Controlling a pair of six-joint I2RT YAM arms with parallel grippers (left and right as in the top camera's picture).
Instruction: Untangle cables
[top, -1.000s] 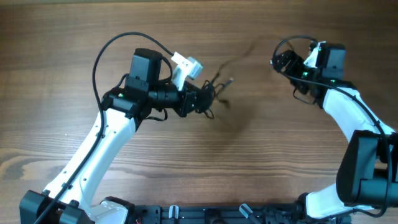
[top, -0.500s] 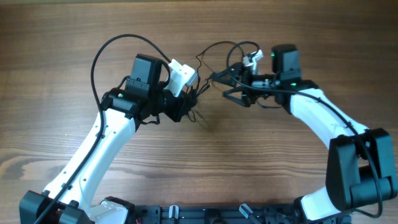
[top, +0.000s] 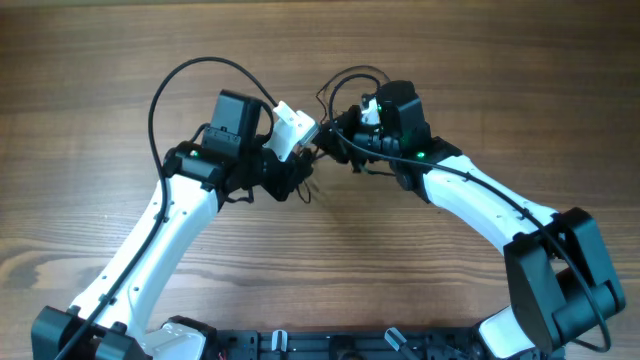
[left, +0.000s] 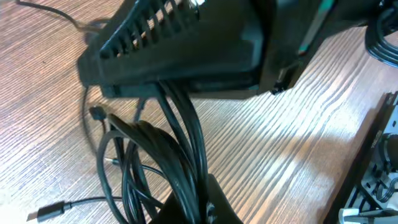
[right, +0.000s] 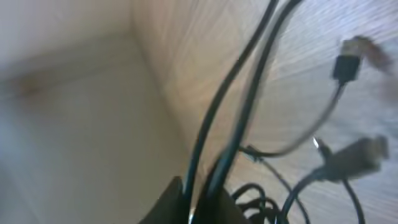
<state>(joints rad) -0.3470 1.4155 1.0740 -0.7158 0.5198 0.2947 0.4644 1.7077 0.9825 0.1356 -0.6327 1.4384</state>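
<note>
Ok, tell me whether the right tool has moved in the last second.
Yes. The right tool swung left across the table, closing on the left tool.

Soft even light, right wrist cables (right: 238, 68) blurred

I place everything from the cables (top: 316, 150), which sit bunched over the middle of the table (top: 90, 70), toward its far side. My left gripper (top: 303, 168) is just left of the bunch and slightly nearer my base, clamped on it. My right gripper (top: 338, 140) is just right of the bunch and slightly farther back, still closing on strands. The two nearly meet across it. Seen from my left wrist, the bunch runs up from my fingers (left: 208, 202) into the underside of the right gripper above. Loose loops spread left of the bunch, and a plug end (left: 50, 213) lies beyond them. From my right wrist, two strands rise from the bunch, with two more plug ends to their right.
</note>
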